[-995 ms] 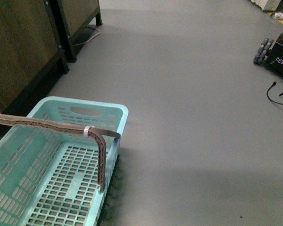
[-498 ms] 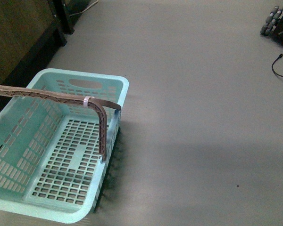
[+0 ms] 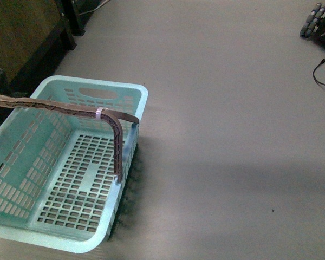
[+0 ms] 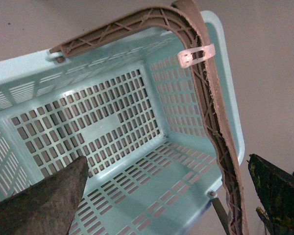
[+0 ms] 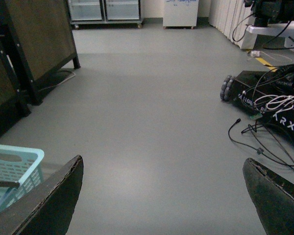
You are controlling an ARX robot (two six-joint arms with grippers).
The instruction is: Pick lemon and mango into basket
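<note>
the basket is sitting right way up on the grey floor, with its long side running away from the robot and its slotted bottom lying open to the front view. one brown handle is standing raised across the basket's mouth and bending down to its pivot on the basket's right wall, and a white tie is wrapping the handle just before that bend. the left gripper is hanging over the basket with its two fingers spread wide; the raised handle is passing between them, nearer to one finger, and i cannot tell whether it is touching that finger. the right gripper is hovering off the basket's right side over the floor, its fingers parted wide and gripping nothing; only a corner of the basket is showing in its view. a dark wooden cabinet is standing beyond the basket's far left corner. a black wheeled base is sitting well apart from the basket, far off to its right, with a black cable trailing on the floor near that base
</note>
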